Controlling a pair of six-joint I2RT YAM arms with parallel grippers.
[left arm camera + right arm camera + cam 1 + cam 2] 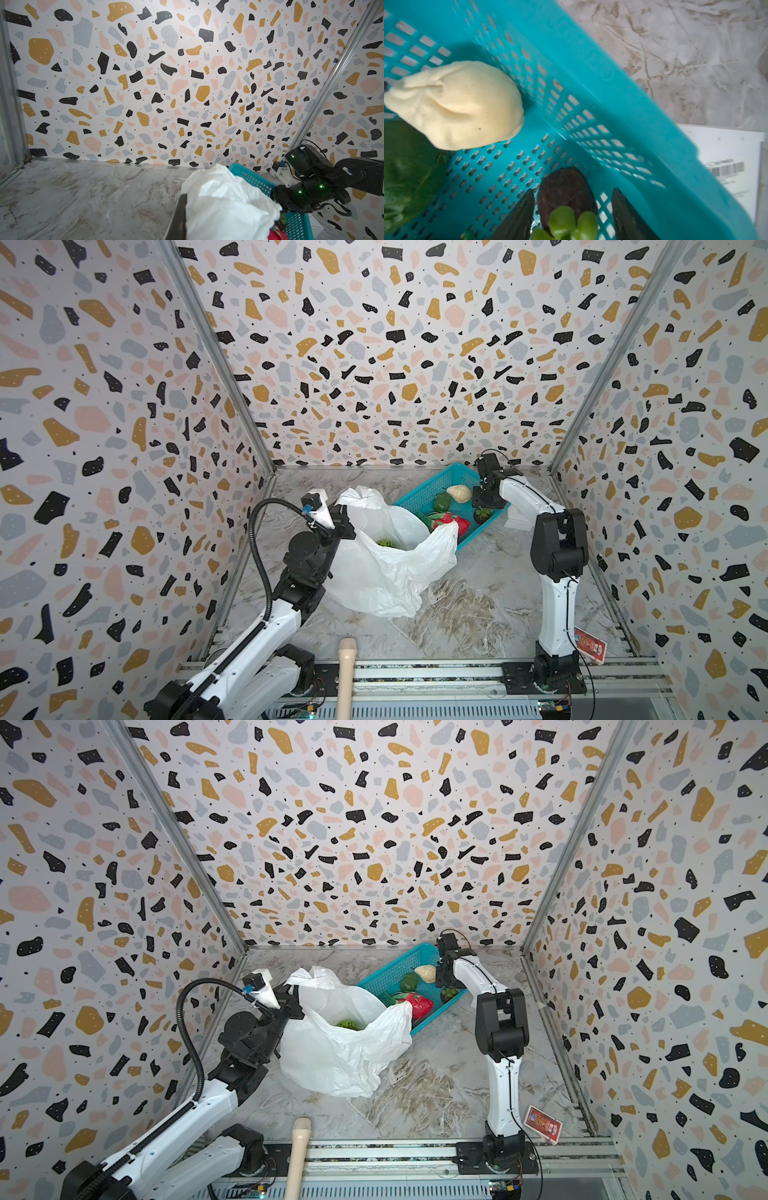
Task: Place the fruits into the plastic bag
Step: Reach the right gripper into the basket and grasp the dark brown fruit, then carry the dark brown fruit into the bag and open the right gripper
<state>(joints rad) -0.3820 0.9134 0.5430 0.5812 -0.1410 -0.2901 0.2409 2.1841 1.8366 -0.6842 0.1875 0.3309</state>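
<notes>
**One bumpy green fruit [388,543] in the plastic bag [386,576], four more in the teal basket [428,485]**

Down in the gaping mouth of the plastic bag, in both top views, that bumpy green fruit alone. In the teal basket, just behind and to the right of the bag:
- a cream lumpy piece [459,493] touching a perforated wall
- a green round fruit [441,502] just beside it
- a red dragon fruit [462,523] with green leaves at the near end, partly hidden by a bag handle
- a dark fruit [566,191] topped with green leaves, near the right wall

Bag crumpled on the marble tabletop [457,614], mouth upward, right handle in front of the basket's near corner. Left rim held up by the left gripper [344,517], jaws pressed together on the plastic. In the left wrist view, only one dark finger [180,214] beside the white film.

Right gripper [573,190] down inside the basket, spread, fingers [521,216] on either side of the dark fruit. Close against it on one side, a clear gap on the other, so not clamped.

Outside the basket, just beside its right wall, a white sheet [726,166] with a barcode. At the front edge, a wooden handle [347,672]. Well to the right, by the right arm's base, a red packet [590,649].
</notes>
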